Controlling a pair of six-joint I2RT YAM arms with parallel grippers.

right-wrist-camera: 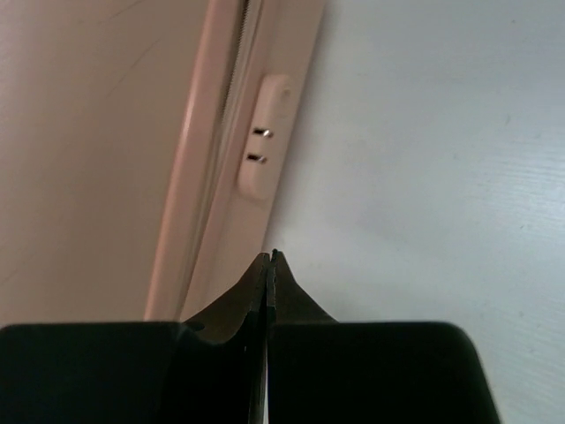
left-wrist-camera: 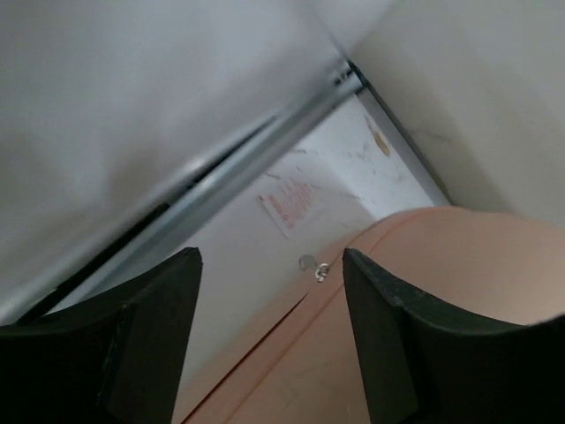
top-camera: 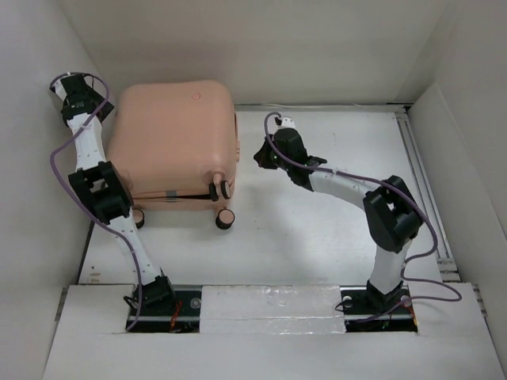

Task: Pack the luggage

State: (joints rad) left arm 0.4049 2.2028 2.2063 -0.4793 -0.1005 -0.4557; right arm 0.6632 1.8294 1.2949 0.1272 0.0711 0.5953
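Right gripper point(right-wrist-camera: 269, 257), pressed shut and empty at luggage's point(top-camera: 174, 138) 3 o'clock edge, may skid off the slick shell.

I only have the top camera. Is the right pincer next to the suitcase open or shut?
Observer: Shut. In the right wrist view the right pincer has its fingertips pressed together, nothing between them.
Operator: What is ahead of it?
Observer: The luggage seam, with a pink lock block holding two small metal pieces.
Operator: And the left one?
Observer: The left pincer is open and empty, beside the shell's rounded corner; a small metal fitting shows between its fingers.
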